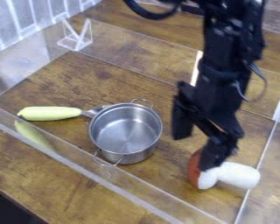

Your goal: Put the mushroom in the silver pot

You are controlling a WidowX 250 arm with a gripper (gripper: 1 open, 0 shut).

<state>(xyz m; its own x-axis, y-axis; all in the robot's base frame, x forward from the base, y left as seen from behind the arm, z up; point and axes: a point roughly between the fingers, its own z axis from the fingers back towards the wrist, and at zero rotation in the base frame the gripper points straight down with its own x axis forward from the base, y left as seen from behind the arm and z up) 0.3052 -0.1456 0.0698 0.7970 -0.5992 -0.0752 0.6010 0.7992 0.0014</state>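
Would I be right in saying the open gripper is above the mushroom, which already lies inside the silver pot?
Not quite: the camera view shows the mushroom lying on the wooden table, right of the empty silver pot. The open gripper is indeed above it.

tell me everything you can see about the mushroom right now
The mushroom is a toy lying on its side on the wooden table, right of the silver pot and apart from it. Its thick white stem points right; the rounded reddish-brown cap faces left, partly hidden behind the open hand, which hangs directly over the cap with fingers pointing down. Whether a finger touches the cap cannot be told.
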